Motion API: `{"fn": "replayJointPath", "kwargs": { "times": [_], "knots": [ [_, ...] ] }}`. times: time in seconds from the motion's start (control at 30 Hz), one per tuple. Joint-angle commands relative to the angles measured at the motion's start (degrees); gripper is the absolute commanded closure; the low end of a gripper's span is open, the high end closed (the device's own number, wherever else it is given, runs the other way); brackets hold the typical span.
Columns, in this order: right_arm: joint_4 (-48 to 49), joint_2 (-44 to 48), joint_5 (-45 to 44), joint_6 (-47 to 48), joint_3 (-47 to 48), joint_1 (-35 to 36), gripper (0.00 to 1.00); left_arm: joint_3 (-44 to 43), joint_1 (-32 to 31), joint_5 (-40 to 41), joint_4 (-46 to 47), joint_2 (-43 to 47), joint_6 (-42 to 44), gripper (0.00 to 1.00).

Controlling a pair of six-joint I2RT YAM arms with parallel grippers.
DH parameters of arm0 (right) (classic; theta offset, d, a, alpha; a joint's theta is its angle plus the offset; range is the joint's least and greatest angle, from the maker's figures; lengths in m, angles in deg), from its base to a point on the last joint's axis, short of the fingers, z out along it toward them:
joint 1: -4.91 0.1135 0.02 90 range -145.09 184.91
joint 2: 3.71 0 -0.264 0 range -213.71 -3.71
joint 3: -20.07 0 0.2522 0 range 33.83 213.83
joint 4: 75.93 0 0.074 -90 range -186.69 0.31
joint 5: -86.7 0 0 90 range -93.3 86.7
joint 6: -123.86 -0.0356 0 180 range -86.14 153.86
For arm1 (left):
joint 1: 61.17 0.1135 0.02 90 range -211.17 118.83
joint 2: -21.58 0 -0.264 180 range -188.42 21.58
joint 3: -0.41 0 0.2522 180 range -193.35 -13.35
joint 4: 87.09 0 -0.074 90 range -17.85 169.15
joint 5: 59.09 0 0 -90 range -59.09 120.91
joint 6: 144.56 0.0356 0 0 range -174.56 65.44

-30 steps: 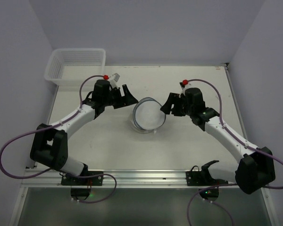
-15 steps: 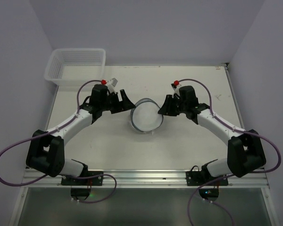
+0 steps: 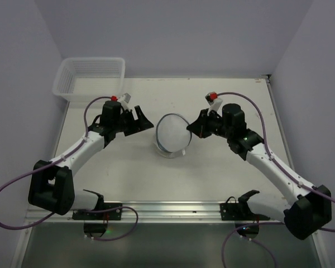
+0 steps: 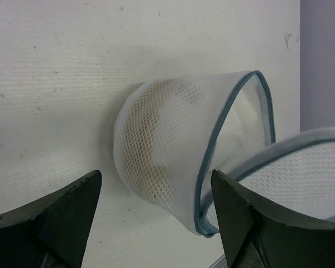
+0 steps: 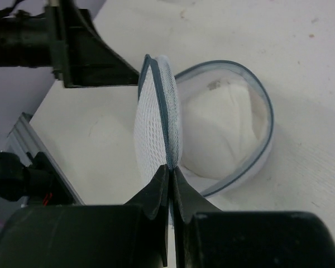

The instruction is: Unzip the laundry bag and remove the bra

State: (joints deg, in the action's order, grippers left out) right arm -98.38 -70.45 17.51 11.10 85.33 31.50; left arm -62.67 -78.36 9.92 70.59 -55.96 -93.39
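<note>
From above, the laundry bag [image 3: 172,137] lies open between both arms. Left wrist: the left gripper [image 4: 154,177] is spread, with the bag just ahead. Right wrist: the right gripper [image 5: 168,167] pinches the bag's lifted half. The bra [image 5: 226,131], likely soft and light, lies inside, best taken by its padded edge.

Bright, even light with soft shadows; both wrist views show the near fingers [image 4: 50,223] slightly blurred

White table [image 3: 128,167], two things.
The laundry bag [image 3: 172,138] lies between the left gripper [image 3: 144,118] and right gripper [image 3: 193,127]; a latticed basket [image 3: 89,75] sits well beyond the left one.
</note>
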Motion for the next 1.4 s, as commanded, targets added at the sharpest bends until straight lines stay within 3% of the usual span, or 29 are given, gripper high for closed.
{"fn": "replayJointPath", "kwargs": {
  "times": [0.0, 0.2, 0.3, 0.63, 0.77, 0.9, 1.0, 1.07, 1.17, 1.27, 1.37],
  "knots": [
    [4.28, 5.65, 4.56, 6.92, -2.54, 2.49, 1.00, -0.34, 0.40, -0.28, -0.67, 1.78, -0.72, 0.17],
    [3.86, 13.03, 8.36, 15.20, -7.82, 8.02, 0.99, -1.57, 0.40, 0.34, -1.99, 2.21, -0.20, 0.17],
    [0.97, 14.53, 9.41, 19.76, -8.61, 11.71, 0.91, -1.57, 0.40, 0.87, -2.60, 2.57, 0.16, 0.17],
    [-7.82, 10.33, 8.71, 30.49, -9.24, 24.73, 0.77, -0.60, 0.40, 1.66, -3.04, 3.44, -0.28, 0.17],
    [-12.75, 7.07, 10.38, 31.29, -6.95, 27.02, 0.59, -0.34, 0.40, 2.71, -3.83, 4.85, 0.07, 0.17],
    [-12.07, 7.32, 8.99, 25.95, -4.84, 27.03, 0.52, -0.25, 0.23, 2.80, -3.31, 7.48, 0.07, 0.17],
    [-10.91, 7.68, -0.41, 18.85, -3.61, 26.33, 0.50, -0.95, -0.82, 3.85, -3.40, 9.68, 0.68, 0.17],
    [-10.91, 7.50, -7.96, 14.70, -2.20, 25.27, 0.54, -1.74, -2.05, 5.25, -3.75, 10.30, 0.69, 0.17],
    [-10.91, 7.85, -16.64, 6.09, -1.76, 19.48, 0.53, -3.67, -8.19, 10.25, -3.75, 9.69, 0.07, 0.17],
    [-13.01, 8.29, -22.64, -1.65, -1.94, 9.04, 0.49, -5.52, -14.53, 14.66, -3.49, 7.94, -1.76, 0.17],
    [-13.64, 8.29, -22.67, -6.58, -2.29, 3.58, 0.44, -6.13, -17.69, 16.95, -2.43, 6.18, -2.39, 0.17]
  ]
}}
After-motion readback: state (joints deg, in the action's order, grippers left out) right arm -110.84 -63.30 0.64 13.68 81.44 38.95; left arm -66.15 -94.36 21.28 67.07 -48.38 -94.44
